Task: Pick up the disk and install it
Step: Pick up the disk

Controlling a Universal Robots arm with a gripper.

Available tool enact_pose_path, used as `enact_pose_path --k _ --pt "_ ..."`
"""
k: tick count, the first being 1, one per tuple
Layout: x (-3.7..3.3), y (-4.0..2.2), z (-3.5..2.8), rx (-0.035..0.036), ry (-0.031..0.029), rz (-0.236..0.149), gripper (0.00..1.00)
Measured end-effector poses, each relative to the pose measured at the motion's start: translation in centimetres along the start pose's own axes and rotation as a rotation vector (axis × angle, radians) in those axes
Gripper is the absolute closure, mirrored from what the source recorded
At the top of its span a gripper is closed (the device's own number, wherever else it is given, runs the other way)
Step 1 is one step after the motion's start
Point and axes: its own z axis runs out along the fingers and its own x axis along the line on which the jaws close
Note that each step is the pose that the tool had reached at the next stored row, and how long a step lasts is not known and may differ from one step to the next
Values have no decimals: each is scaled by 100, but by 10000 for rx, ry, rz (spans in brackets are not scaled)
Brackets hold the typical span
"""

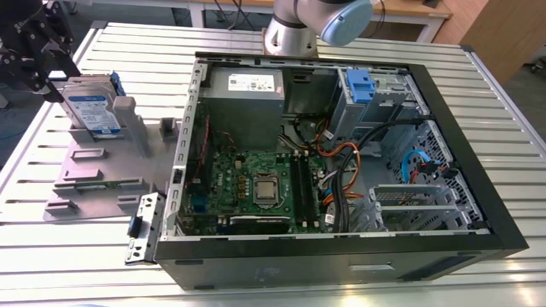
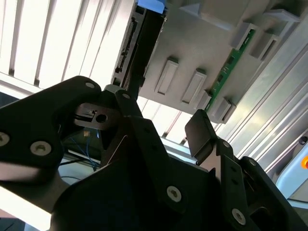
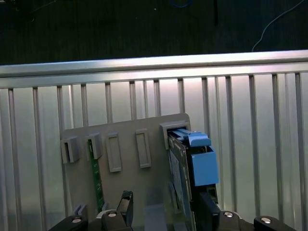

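Note:
The disk stands on edge in a slot of the grey holder plate, at the exterior view's left. It is silver with a white-and-blue label and a blue carrier frame. My black gripper hangs just above and beside the disk's top end. In both wrist views its two fingers stand apart, so it is open. One finger lines up with the disk's edge, the other finger is off to the side over the plate. Nothing is clamped.
An open computer case lies at the centre and right of the slatted metal table, with a blue drive bay at its far corner. A green memory stick stands in the holder plate. The arm's base is behind the case.

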Motion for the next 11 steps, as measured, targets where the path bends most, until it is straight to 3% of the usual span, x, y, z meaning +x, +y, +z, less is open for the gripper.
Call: enact_pose_path --k 4,6,11 --pt "-8 1 1 0 -1 -17 35" --pt "-16 4 70 -1 0 -14 35" --pt "-18 5 76 -1 0 -13 35"
